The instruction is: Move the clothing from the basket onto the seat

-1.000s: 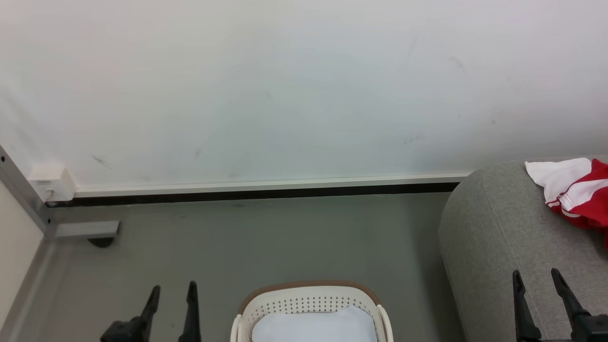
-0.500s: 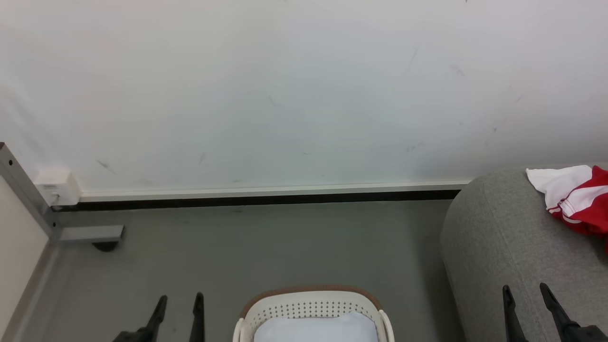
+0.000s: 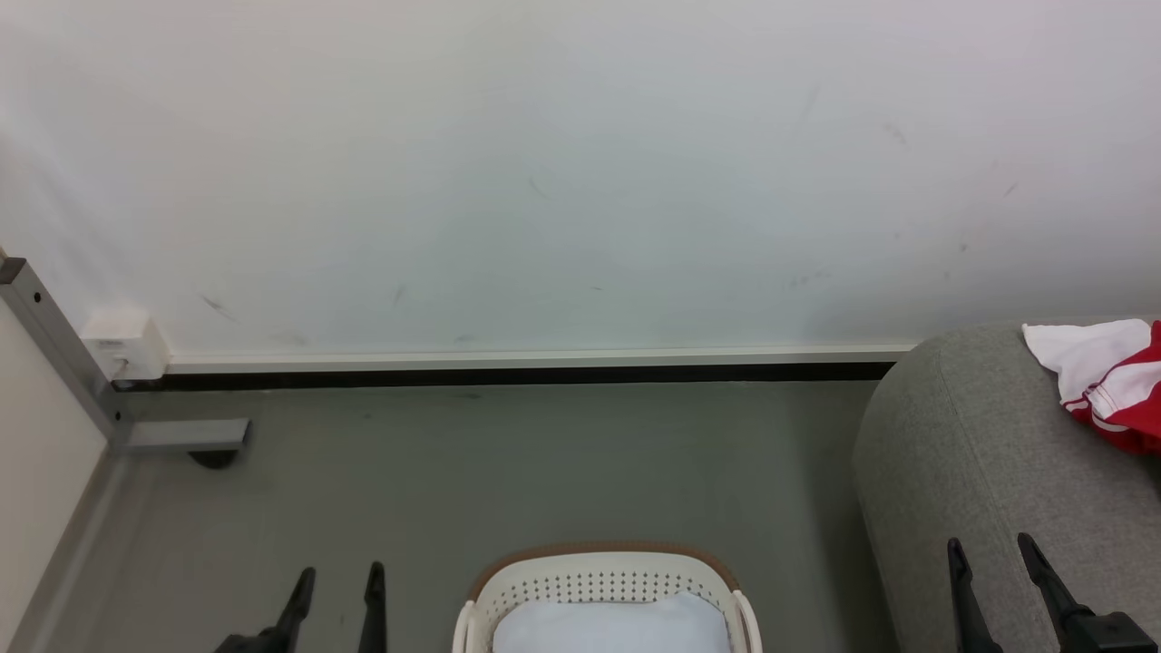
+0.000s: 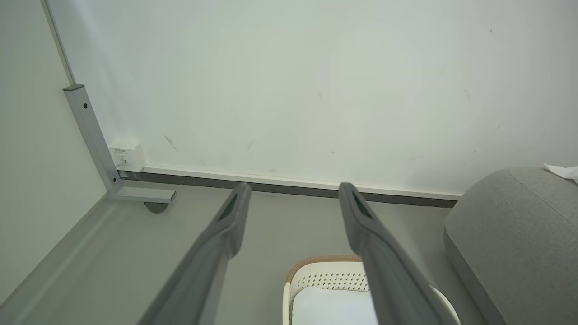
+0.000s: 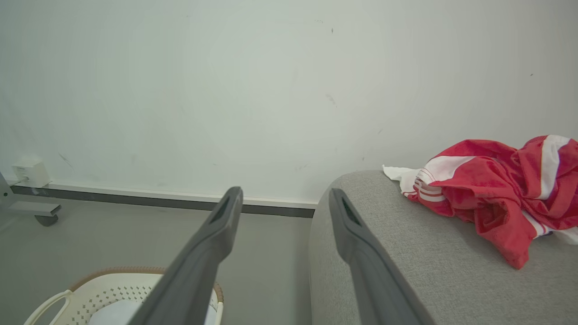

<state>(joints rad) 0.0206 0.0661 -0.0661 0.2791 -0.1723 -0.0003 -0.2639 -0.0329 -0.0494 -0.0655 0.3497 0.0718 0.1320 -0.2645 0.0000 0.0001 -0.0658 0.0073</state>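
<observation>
The left gripper (image 3: 342, 571) hangs over the grey floor (image 3: 508, 472), a little to the left of the basket (image 3: 603, 573). Its two dark fingers are spread apart and hold nothing. The right gripper (image 3: 989, 541) hangs over the near part of the seat (image 3: 980, 453). Its fingers are spread apart too, with nothing between them.

The basket stands on the floor between the two grippers. A pale soft thing (image 3: 612, 626) lies inside it. The big grey seat stands near the basket's right side, with its round end toward the wall (image 3: 580, 181). The red and white clothing (image 5: 492, 189) lies in a heap on top of the seat, far from both grippers.

A black strip (image 3: 508, 374) runs along the bottom of the wall. At the left stands a grey metal post (image 3: 54, 354) with a small wheel (image 3: 213, 458) under its foot. A little white box (image 3: 125, 345) sits on the wall beside it.

Since a second ago the head camera has turned a bit, so the wall, box and seat all sit further right in its view. Both grippers show lower in that view. The clothing lies on the seat as before, and the fingers are just as wide apart.
</observation>
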